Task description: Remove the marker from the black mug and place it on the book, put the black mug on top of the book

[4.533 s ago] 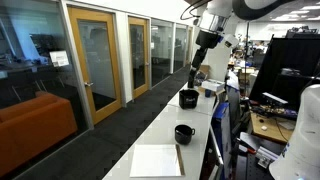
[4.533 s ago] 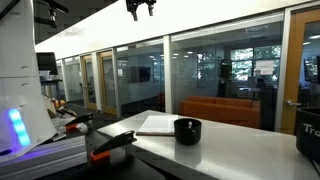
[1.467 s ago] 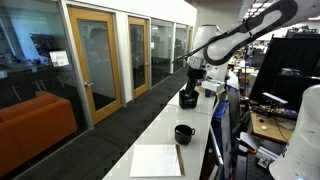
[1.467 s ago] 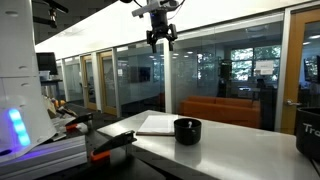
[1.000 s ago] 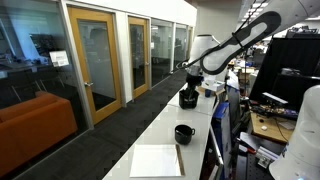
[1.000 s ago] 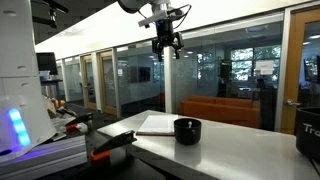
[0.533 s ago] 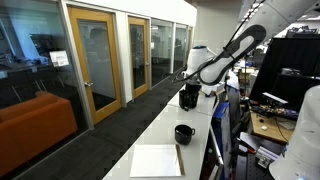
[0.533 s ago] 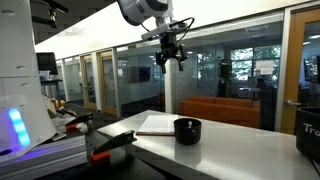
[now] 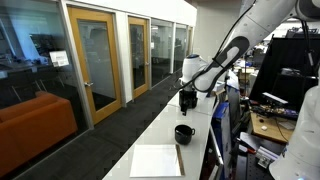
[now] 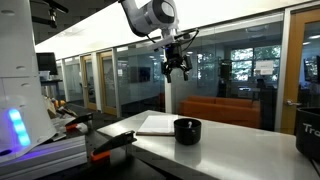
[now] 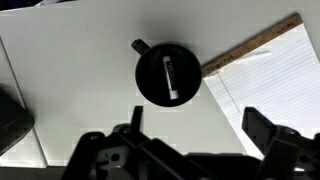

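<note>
The black mug (image 11: pixel 168 75) stands on the white table, seen from above in the wrist view with its handle at the upper left. The marker (image 11: pixel 170 78) lies inside it as a short pale-tipped stick. The mug also shows in both exterior views (image 9: pixel 184 133) (image 10: pixel 187 130). The book (image 11: pixel 268 80), with a lined white top sheet and a brown edge, lies just beside the mug (image 9: pixel 158 160) (image 10: pixel 157 124). My gripper (image 11: pixel 197 125) is open and empty. It hangs well above the mug (image 10: pixel 177 72) (image 9: pixel 187 101).
A wider dark vessel (image 11: pixel 12 122) sits at the left edge of the wrist view. A dark container (image 10: pixel 310 130) stands at the table's end. Glass walls and wooden doors (image 9: pixel 100 60) run beside the long table; monitors and clutter (image 9: pixel 290 70) stand on the other side.
The arm has swung along the table toward the mug and come lower. The gripper has stayed open. The mug, marker and book have not moved.
</note>
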Controlling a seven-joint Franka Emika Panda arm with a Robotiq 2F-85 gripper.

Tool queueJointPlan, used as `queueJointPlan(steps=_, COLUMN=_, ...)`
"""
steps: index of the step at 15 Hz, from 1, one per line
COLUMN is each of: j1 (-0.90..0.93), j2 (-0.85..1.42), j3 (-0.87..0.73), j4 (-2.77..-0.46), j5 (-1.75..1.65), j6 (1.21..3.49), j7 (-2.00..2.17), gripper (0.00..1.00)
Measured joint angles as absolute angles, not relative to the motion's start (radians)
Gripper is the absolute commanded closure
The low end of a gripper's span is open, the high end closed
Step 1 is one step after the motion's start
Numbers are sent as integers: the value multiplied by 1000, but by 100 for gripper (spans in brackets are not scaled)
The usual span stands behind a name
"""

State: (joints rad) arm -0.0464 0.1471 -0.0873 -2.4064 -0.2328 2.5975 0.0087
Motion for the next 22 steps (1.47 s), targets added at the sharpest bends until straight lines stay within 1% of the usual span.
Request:
queueJointPlan(steps=4, j1=-46, j2=192, j3=-97, j4=-2377, j5=-242, j6=2607, j7=30, gripper=0)
queueJointPlan(steps=15, j1=-44, j2=203, j3=-90, j4=-2377, j5=-239, j6=2613, j7=25, gripper=0)
queueJointPlan(steps=22, j1=-42, j2=355, j3=-56, j4=-2362, j5=-186, j6=2698, j7=-24, gripper=0)
